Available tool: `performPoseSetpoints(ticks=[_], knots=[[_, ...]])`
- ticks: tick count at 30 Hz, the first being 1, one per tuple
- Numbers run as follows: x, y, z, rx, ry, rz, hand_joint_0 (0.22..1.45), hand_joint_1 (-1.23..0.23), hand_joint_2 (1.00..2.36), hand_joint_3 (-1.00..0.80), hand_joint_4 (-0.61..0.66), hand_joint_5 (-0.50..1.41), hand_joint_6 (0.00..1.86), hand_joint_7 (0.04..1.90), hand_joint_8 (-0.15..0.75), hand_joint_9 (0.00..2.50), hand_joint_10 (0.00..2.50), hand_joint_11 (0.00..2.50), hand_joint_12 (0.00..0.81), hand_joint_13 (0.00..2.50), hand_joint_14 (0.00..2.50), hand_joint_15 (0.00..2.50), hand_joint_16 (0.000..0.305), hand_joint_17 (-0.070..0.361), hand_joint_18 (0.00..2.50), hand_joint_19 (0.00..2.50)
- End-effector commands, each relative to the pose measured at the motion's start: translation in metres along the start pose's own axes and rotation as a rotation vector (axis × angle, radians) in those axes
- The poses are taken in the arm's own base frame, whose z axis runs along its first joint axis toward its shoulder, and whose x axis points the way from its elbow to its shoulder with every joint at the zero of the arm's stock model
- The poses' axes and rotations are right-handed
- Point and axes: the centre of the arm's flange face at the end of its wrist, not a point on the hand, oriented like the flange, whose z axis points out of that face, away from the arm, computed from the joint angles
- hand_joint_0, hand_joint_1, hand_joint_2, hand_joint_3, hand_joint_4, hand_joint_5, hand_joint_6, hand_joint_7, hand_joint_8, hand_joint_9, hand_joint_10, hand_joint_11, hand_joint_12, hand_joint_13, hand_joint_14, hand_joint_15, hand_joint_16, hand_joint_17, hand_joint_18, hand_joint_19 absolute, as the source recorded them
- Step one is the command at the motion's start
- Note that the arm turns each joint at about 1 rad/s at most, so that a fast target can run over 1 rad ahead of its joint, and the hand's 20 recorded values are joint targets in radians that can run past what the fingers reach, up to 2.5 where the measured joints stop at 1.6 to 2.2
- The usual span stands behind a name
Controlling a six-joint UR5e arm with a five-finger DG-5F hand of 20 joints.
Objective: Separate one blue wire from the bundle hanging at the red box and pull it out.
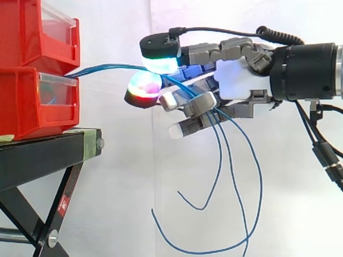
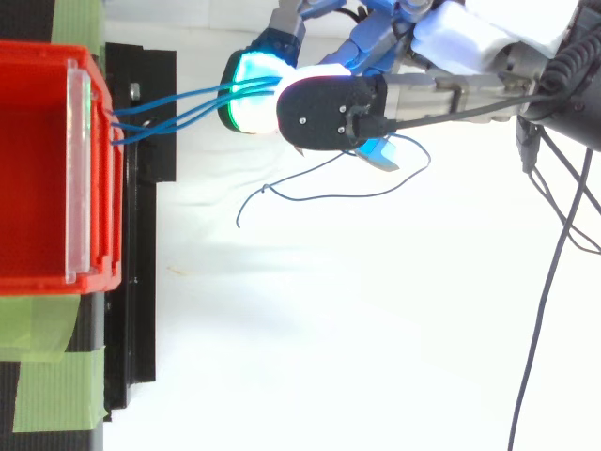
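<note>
Side view: blue wires [image 1: 107,67], thin, light, probably limp and slippery, run from red box [image 1: 32,101] into robot hand [image 1: 236,80], pinched between glowing pads [image 1: 161,63]; tails dangle below.
Top view: blue wires [image 2: 169,108] fan apart beside red box [image 2: 94,188], likeliest place to single one out.

Bright, even light washes the white curtain [image 1: 118,134] flat; a faint shadow, perhaps from overhead lamps, lies beside the black stand [image 2: 141,235]; the hand's [image 1: 236,80] pads [image 1: 161,64] glare.
</note>
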Motion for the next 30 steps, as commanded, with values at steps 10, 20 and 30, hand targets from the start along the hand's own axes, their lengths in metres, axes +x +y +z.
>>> performPoseSetpoints(ticks=[10,20,30], knots=[[0.0,0.0003,0.0,-0.001,0.001,-0.004,0.6,-0.76,1.02,-0.2,0.24,-0.18,0.85,0.95,0.394,1.17,0.01,1.26,0.374,1.51,0.01,1.49,0.052,0.116,0.78,0.58],[-0.0024,0.0,0.0006,-0.002,-0.001,-0.003,0.61,-0.83,1.01,-0.29,0.22,-0.18,0.85,0.96,0.382,1.15,0.01,1.25,0.372,1.48,0.01,1.47,0.052,0.116,0.76,0.57],[-0.0016,0.001,0.0003,-0.004,0.002,-0.003,0.59,-0.76,1.01,-0.4,0.22,-0.17,0.85,0.97,0.379,1.18,0.01,1.27,0.375,1.49,0.01,1.47,0.052,0.116,0.76,0.6]])
